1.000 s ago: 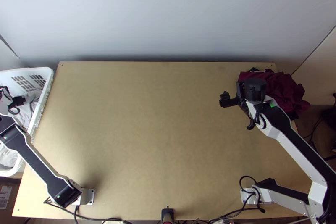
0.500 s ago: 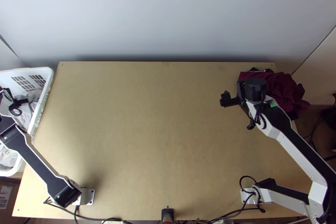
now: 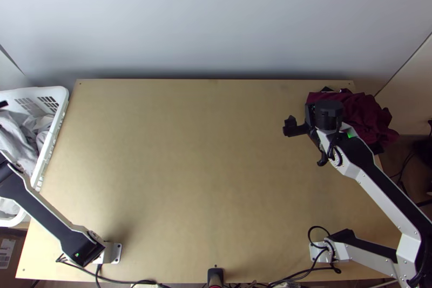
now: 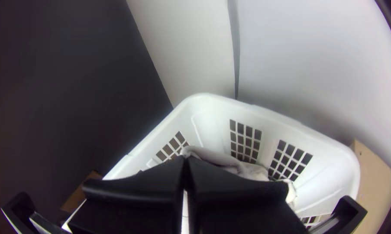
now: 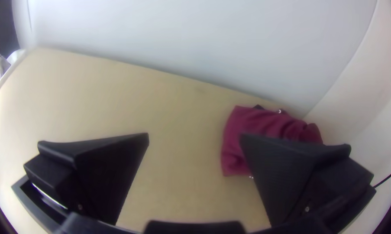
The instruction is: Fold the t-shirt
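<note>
At the top view's left edge, a dark part of my left gripper (image 3: 3, 104) shows over the basket. In the left wrist view my left gripper (image 4: 185, 164) is shut on a pale grey-white cloth (image 4: 214, 157), which rises to its fingertips. That cloth (image 3: 16, 139) lies bunched in the basket, its shirt shape not readable. Over the table's right side my right gripper (image 3: 306, 144) stands open, left of a bunched maroon cloth (image 3: 364, 112). In the right wrist view the right gripper (image 5: 195, 135) has nothing between its fingers; one finger partly covers the maroon cloth (image 5: 258, 123).
A white basket (image 3: 60, 105) with slotted walls stands against the left side of the light wooden table (image 3: 189, 153). Behind the table rises a pale wall (image 3: 216, 18). Cables (image 3: 124, 281) run along the near edge between the arms' bases.
The left gripper has moved almost straight up out of the basket's middle, and pale cloth has risen beneath it. The right arm has stayed in place.
</note>
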{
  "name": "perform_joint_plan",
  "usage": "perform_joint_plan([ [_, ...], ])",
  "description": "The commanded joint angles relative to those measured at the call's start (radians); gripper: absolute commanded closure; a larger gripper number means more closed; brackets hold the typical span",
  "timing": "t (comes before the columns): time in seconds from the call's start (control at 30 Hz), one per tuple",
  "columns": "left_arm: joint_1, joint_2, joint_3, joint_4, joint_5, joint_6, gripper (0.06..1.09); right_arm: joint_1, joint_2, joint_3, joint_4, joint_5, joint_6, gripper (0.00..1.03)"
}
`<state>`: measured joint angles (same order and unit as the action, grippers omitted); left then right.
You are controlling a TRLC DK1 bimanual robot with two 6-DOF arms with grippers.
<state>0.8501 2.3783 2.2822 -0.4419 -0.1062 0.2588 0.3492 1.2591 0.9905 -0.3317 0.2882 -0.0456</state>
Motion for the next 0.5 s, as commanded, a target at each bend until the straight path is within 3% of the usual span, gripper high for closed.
perform_joint_plan([
  [0.0,-0.002,-0.202,0.0,-0.066,0.074,-0.061,1.05,0.02,-0.003,-0.013,0.005,-0.001,0.009,0.05],
  [0.47,-0.013,-0.528,0.003,-0.032,0.132,-0.294,1.05,0.086,-0.015,-0.098,0.062,-0.001,0.032,0.05],
])
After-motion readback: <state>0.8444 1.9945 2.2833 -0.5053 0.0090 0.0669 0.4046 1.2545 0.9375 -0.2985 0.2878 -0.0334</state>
